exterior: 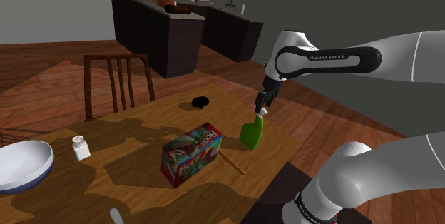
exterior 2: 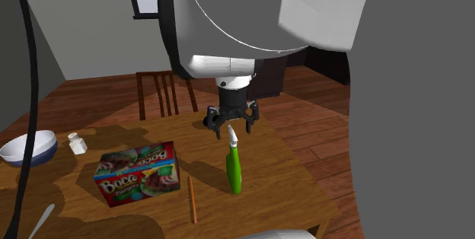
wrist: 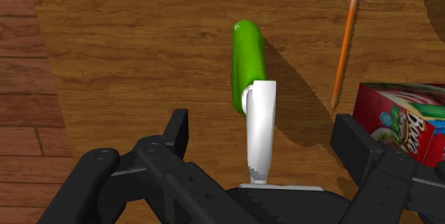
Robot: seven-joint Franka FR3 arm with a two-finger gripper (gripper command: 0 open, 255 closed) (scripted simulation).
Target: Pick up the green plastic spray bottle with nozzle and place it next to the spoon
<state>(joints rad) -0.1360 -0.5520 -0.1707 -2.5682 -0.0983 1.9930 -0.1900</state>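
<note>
1. Bottle (exterior: 252, 133): bright green body, white nozzle (wrist: 261, 133).
2. Box (exterior: 191, 154): red, with green patches and pale lettering.
3. Pencil (wrist: 344, 44): orange.
4. Bowl (exterior: 25, 164): white inside, blue outside.
5. Shaker (exterior: 81, 147): white.
6. Table (exterior: 135, 180): brown wood grain.
7. Gripper (exterior 2: 232, 129): black.
8. Chair (exterior: 118, 80): dark brown.

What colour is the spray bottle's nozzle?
White nozzle on the green bottle; clearest in the wrist view.

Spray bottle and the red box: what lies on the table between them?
An orange pencil lies between the green spray bottle and the red box, touching neither, as the wrist view shows.
</note>
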